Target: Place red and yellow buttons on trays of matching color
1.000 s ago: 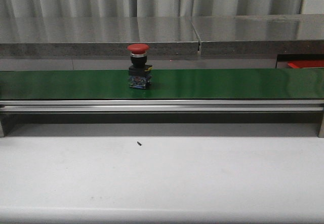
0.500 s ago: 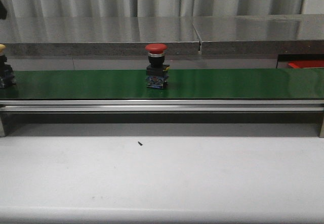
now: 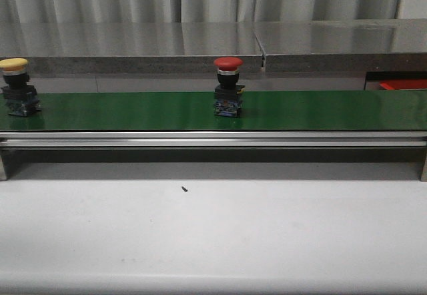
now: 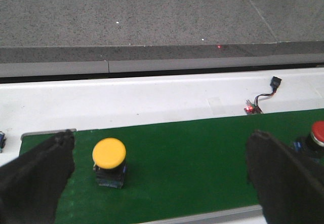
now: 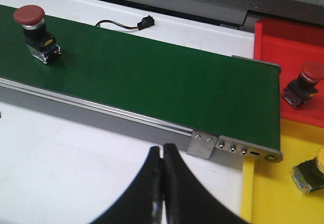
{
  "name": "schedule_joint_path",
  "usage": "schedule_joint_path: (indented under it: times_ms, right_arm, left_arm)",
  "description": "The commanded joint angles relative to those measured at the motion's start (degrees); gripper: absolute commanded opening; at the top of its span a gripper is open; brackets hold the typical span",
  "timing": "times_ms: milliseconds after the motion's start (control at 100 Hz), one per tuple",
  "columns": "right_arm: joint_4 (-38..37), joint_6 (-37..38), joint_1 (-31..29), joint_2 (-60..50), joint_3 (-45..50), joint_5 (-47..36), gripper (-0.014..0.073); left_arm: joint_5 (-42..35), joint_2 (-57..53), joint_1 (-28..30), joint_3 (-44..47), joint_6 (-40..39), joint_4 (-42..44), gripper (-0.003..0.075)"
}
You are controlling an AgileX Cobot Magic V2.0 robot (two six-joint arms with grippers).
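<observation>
A red button [image 3: 228, 87] stands near the middle of the green belt [image 3: 313, 110]; it also shows in the right wrist view [image 5: 33, 33] and at the edge of the left wrist view [image 4: 316, 138]. A yellow button [image 3: 16, 87] stands at the belt's far left, and in the left wrist view [image 4: 109, 161] between my wide-open left gripper's [image 4: 161, 181] fingers. My right gripper [image 5: 162, 176] is shut and empty above the white table near the belt's right end. The red tray [image 5: 283, 46] holds a red button [image 5: 305, 84]; the yellow tray [image 5: 278, 198] holds a yellow button [image 5: 313, 173].
A speckled grey shelf [image 3: 213, 41] runs behind the belt. The belt's aluminium rail [image 3: 213, 138] fronts it. A small dark speck [image 3: 183, 189] lies on the white table. A cable with a connector [image 5: 131, 25] lies behind the belt.
The red button has ridden right along the belt. The yellow button has come in at the belt's left end and moved right.
</observation>
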Motion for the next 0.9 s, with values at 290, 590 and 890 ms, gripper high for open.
schedule_joint_path:
  times_ms: [290, 590, 890]
  right_arm:
    - [0.74, -0.41, -0.07, -0.21, -1.52, -3.2, -0.0116]
    - [0.79, -0.41, -0.07, -0.21, -1.52, -5.99, -0.0116]
    - [0.79, -0.41, -0.07, -0.21, -1.58, -5.35, 0.0016]
  left_arm:
    - [-7.5, -29.68, -1.72, 22.43, 0.21, -1.86, 0.039]
    - [-7.82, -42.82, -1.72, 31.89, 0.21, -2.87, -0.0019]
    - [-7.93, -43.49, -1.72, 32.92, 0.21, -2.87, -0.0019]
